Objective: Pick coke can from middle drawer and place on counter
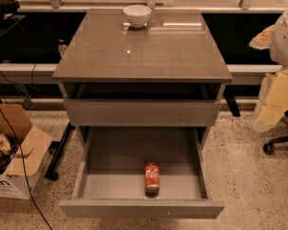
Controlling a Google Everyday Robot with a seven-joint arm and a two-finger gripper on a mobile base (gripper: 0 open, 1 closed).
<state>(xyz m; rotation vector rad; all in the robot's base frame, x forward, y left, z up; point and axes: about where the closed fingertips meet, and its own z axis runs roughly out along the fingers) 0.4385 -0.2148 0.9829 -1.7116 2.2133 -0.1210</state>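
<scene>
While can (152, 178) lies in drawer (139, 209), jaws far right

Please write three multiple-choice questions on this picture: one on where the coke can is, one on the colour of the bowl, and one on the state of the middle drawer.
1. Where is the coke can?
A) on the room floor
B) in the middle drawer, near its front wall
C) on a shelf

2. What colour is the bowl on the counter?
A) white
B) red
C) green

3. How is the middle drawer?
A) shut
B) pulled out
C) taken away

Answers: B, the can lies on its side on the drawer floor; A, the bowl is plainly white; B, the drawer's floor and side walls show. The end effector is in view at the far right.
</scene>
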